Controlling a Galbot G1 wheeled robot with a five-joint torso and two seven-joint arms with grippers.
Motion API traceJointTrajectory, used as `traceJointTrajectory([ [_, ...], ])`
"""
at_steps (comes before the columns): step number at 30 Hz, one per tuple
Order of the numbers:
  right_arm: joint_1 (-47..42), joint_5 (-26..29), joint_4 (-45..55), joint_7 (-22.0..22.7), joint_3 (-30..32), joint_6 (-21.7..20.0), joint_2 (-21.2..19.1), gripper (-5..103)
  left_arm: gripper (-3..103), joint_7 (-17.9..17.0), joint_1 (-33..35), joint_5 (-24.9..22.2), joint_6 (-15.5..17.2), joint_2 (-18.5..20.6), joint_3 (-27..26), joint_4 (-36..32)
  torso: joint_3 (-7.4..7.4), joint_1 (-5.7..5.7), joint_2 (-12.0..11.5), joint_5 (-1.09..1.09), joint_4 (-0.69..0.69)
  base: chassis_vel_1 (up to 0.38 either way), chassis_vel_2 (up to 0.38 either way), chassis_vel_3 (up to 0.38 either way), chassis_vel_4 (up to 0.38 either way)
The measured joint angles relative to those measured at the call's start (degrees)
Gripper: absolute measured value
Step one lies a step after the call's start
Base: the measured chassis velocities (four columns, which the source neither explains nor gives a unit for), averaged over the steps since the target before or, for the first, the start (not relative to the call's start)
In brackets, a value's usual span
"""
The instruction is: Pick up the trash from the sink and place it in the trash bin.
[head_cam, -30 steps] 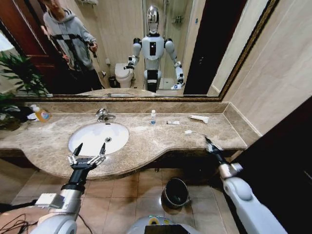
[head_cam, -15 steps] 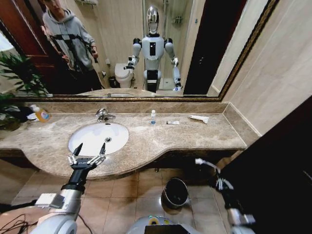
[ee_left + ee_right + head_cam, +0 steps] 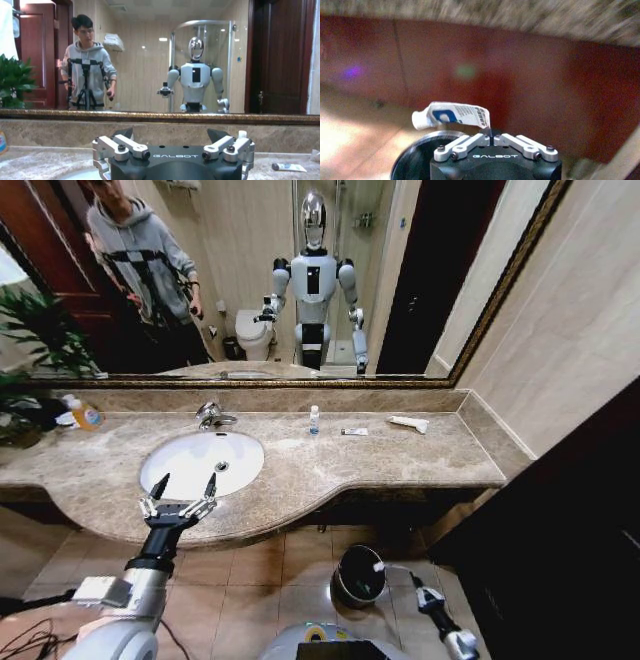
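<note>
My left gripper (image 3: 180,498) hangs spread wide at the near rim of the white oval sink (image 3: 200,462); my right gripper (image 3: 418,578), down from the counter, pinches a white blue-labelled tube (image 3: 451,115) at the right edge of the dark grey round bin (image 3: 358,576); not yet ready to drop.

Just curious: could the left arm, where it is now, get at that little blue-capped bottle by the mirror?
Probably yes. The left gripper hovers open at the counter's front edge by the sink; the bottle stands behind on bare marble, nothing between, though it looks a long stretch.

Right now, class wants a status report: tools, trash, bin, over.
Right tool shut on white tube, low beside trash bin. Left tool open at the sink front edge. Nothing blocking the bin.
</note>
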Motion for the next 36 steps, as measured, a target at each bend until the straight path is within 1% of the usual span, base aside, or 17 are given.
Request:
traceJointTrajectory([
  [1, 2.4, -2.9, -2.8, 0.3, 0.0, -0.6, 1.2, 0, 100, 0.0, 0.0, 0.0, 0.0, 0.0, 0.0, 0.0, 0.0, 0.0, 0.0, -0.05, 0.0, 0.0, 0.0, 0.0, 0.0],
  [2, 2.4, -2.9, -2.8, 0.3, 0.0, -0.6, 1.2, 0, 100, 0.0, 0.0, 0.0, 0.0, 0.0, 0.0, 0.0, 0.0, 0.0, 0.0, -0.05, 0.0, 0.0, 0.0, 0.0, 0.0],
  [3, 3.5, -4.2, -4.2, 0.5, 0.0, -0.8, 1.7, 0, 100, 0.0, 0.0, 0.0, 0.0, 0.0, 0.0, 0.0, 0.0, 0.0, 0.0, -0.01, -0.01, 0.0, 0.0, 0.0, 0.0],
  [4, 6.8, -7.8, -7.9, 1.5, 0.2, -1.0, 3.2, 0, 100, 0.0, 0.0, 0.0, 0.0, 0.0, 0.0, 0.0, 0.0, 0.0, 0.0, 0.03, -0.01, 0.0, 0.0, 0.0, 0.0],
  [5, 8.6, -9.9, -10.3, 2.0, 0.5, -1.0, 4.0, 0, 100, 0.0, 0.0, 0.0, 0.0, 0.0, 0.0, 0.0, 0.0, 0.0, 0.0, -0.01, 0.01, 0.0, 0.0, 0.0, 0.0],
  [6, 8.6, -9.9, -10.3, 2.0, 0.5, -1.0, 4.0, 0, 100, 0.0, 0.0, 0.0, 0.0, 0.0, 0.0, 0.0, 0.0, 0.0, 0.0, -0.01, 0.01, 0.0, 0.0, 0.0, 0.0],
  [7, 10.5, -12.4, -12.9, 2.7, 0.8, -1.0, 4.9, 0, 100, 0.0, 0.0, 0.0, 0.0, 0.0, 0.0, 0.0, 0.0, 0.0, 0.0, -0.04, 0.01, 0.0, 0.0, 0.0, 0.0],
  [8, 12.2, -14.7, -15.3, 3.2, 1.1, -1.7, 5.9, 0, 100, 0.0, 0.0, 0.0, 0.0, 0.0, 0.0, 0.0, 0.0, 0.0, 0.0, 0.01, 0.0, 0.0, 0.0, 0.0, 0.0],
  [10, 13.3, -15.7, -16.0, 3.8, 1.1, -3.9, 6.9, 0, 100, 0.0, 0.0, 0.0, 0.0, 0.0, 0.0, 0.0, 0.0, 0.01, 0.0, 0.0, 0.0, 0.0, 0.0, 0.0, 0.0],
  [11, 13.3, -15.7, -16.0, 3.8, 1.1, -3.9, 6.9, 0, 100, 0.0, 0.0, 0.0, 0.0, 0.0, 0.0, 0.0, 0.0, 0.01, 0.0, 0.0, 0.0, 0.0, 0.0, 0.0, 0.0],
  [12, 13.6, -16.2, -16.0, 4.3, 1.1, -5.4, 7.6, 0, 100, 0.0, 0.0, 0.0, 0.0, 0.0, 0.0, 0.0, 0.0, 0.0, 0.0, -0.05, -0.01, 0.0, 0.0, 0.0, 0.0],
  [14, 13.8, -16.9, -16.0, 4.6, 1.1, -6.3, 8.0, 0, 100, 0.0, 0.0, 0.0, 0.0, 0.0, 0.0, 0.0, 0.0, 0.0, 0.0, 0.0, -0.01, 0.0, 0.0, 0.0, 0.0],
  [19, 14.8, -22.3, -17.0, 6.2, 1.3, -9.4, 8.9, 0, 100, 0.0, 0.0, 0.0, 0.0, 0.0, 0.0, 0.0, 0.0, 0.0, 0.0, 0.01, -0.01, 0.0, 0.0, 0.0, 0.0],
  [24, 15.5, -24.5, -17.4, 8.5, 1.4, -11.2, 8.9, 0, 100, 0.0, 0.0, 0.0, 0.0, 0.0, 0.0, 0.0, 0.0, 0.0, 0.0, 0.0, -0.01, 0.0, 0.0, 0.0, 0.0],
  [25, 15.5, -24.5, -17.4, 8.5, 1.4, -11.2, 8.9, 0, 100, 0.0, 0.0, 0.0, 0.0, 0.0, 0.0, 0.0, 0.0, 0.0, 0.0, 0.0, -0.01, 0.0, 0.0, 0.0, 0.0],
  [32, 16.2, -24.9, -17.5, 13.4, 1.4, -13.9, 8.7, 0, 100, 0.0, 0.0, 0.0, 0.0, 0.0, 0.0, 0.0, 0.0, 0.0, 0.0, 0.0, -0.01, 0.0, 0.0, 0.0, 0.0],
  [36, 16.3, -24.9, -17.5, 13.8, 1.4, -14.4, 8.5, 0, 100, 0.0, 0.0, 0.0, 0.0, 0.0, 0.0, 0.0, 0.0, 0.0, 0.0, 0.0, -0.01, 0.0, 0.0, 0.0, 0.0],
])
